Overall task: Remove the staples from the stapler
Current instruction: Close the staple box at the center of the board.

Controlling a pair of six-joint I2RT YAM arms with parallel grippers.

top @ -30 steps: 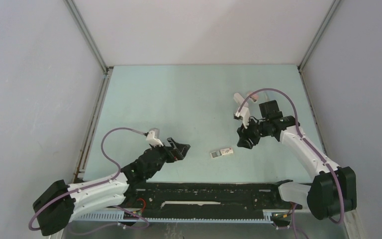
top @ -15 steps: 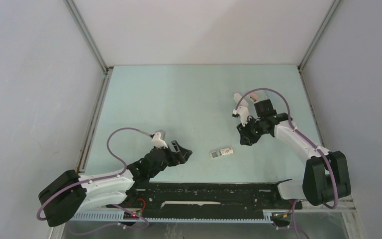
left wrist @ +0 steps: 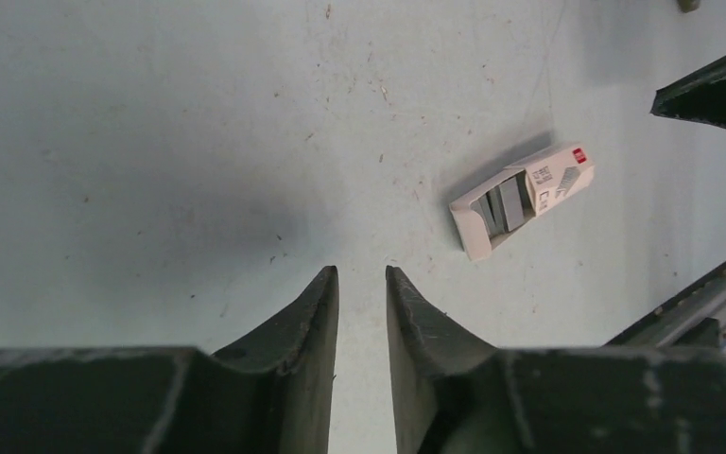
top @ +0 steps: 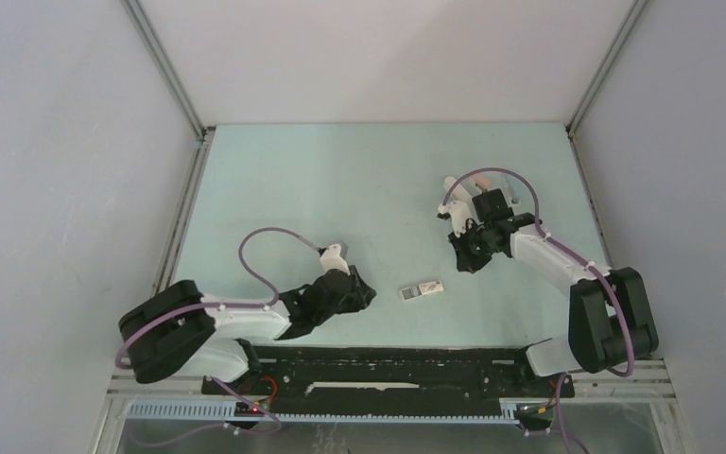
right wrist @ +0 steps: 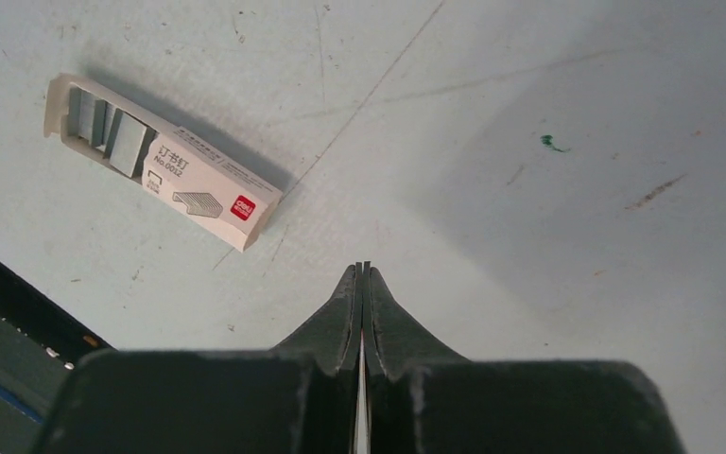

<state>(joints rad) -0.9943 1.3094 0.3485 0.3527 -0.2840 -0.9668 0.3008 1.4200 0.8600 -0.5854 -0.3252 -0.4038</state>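
White box [top: 422,291] on table [top: 340,180] between left fingers [left wrist: 307,331], right fingers [right wrist: 340,326].

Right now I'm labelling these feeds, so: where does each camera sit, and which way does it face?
Top external: above and behind the arms, looking down at the table; both arms, left hand and right hand show.
Left wrist: on that wrist, looking down; its hand's parted fingers show.
Right wrist: likewise; its shut hand shows.
Shared: all three see the staple box.

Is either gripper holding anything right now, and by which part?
Nothing. The left gripper is slightly open and empty; the right gripper is shut on nothing.
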